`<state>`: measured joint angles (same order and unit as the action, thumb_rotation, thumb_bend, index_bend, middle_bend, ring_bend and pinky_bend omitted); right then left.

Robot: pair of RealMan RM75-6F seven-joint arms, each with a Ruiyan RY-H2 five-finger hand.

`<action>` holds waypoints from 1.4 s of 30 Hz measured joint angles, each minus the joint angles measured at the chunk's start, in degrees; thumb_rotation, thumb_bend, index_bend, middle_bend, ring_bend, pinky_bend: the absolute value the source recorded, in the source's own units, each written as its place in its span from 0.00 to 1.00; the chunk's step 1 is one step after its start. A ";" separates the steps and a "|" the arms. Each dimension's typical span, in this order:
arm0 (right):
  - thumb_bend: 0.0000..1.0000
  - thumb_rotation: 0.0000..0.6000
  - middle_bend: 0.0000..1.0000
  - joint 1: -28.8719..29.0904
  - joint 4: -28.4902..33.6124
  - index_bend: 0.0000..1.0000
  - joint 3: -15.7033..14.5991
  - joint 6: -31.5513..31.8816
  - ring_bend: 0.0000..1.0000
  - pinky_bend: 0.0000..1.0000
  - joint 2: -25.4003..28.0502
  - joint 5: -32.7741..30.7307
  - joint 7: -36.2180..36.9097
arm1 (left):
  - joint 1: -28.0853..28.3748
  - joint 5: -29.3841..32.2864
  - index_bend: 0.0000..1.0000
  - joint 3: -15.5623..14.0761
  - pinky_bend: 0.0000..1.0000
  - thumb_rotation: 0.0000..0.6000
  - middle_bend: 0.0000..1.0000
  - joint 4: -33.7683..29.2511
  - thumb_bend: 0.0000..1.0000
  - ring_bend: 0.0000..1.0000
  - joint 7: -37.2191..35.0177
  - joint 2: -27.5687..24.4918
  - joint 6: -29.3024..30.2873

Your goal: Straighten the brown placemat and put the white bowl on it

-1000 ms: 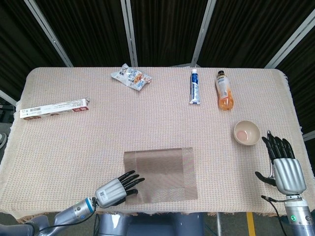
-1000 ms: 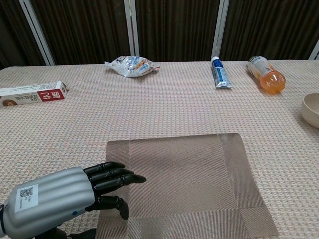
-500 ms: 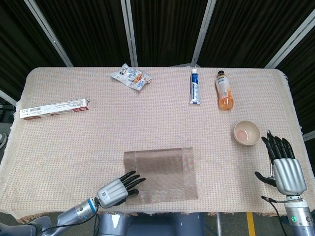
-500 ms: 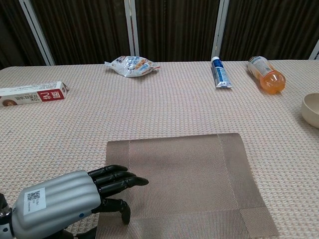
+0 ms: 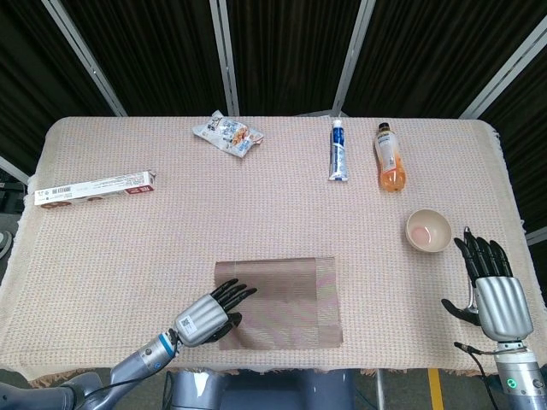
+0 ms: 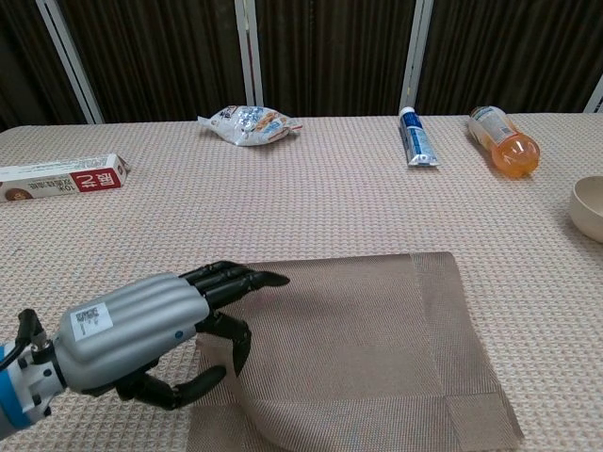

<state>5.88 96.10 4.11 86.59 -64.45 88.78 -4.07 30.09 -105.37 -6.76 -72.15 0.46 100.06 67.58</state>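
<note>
Head view. Brown placemat (image 5: 282, 299): on the worktop (image 5: 171, 231), its left side raised and buckled at the left hand, near its front edge, roughly centred. Left hand (image 5: 209, 312): at the placemat's left edge, fingers extended over its left border, thumb tucked beneath by the edge; whether it actually pinches the mat cannot be told here. White bowl (image 5: 428, 231): upright on the worktop, well to the right of the placemat. Right hand (image 5: 493, 286): just in front of the bowl and slightly right, fingers straight and spread, holding nothing, apart from the bowl.

Chest view. Left hand (image 6: 155, 325): fingers lie on the placemat's (image 6: 377, 348) left border, thumb curled under; the near left corner of the mat is lifted and curled by the thumb. White bowl (image 6: 589, 209): partly cut off at the right frame edge, well apart from the mat. Right hand: outside this view.
</note>
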 measured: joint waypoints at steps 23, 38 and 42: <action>0.00 1.00 0.00 0.93 -1.37 0.00 0.97 -2.12 0.00 0.00 -1.36 -2.74 -1.92 | 8.85 33.90 0.68 27.71 0.00 1.00 0.00 -4.43 0.52 0.00 -8.86 -5.43 -12.44; 0.00 1.00 0.00 1.55 -2.05 0.00 0.87 -3.72 0.00 0.00 -2.43 -3.94 -3.50 | 7.70 36.06 0.01 24.27 0.00 1.00 0.00 12.65 0.05 0.00 -12.70 -4.50 -14.34; 0.00 1.00 0.00 1.54 -2.04 0.00 0.42 -3.70 0.00 0.00 -2.43 -3.11 -3.47 | 4.78 33.87 0.00 21.60 0.00 1.00 0.00 11.66 0.00 0.00 -12.40 -6.26 -10.62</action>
<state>7.42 94.06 4.53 82.89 -66.89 85.67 -7.55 34.87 -71.50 14.85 -60.48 -11.93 93.80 56.96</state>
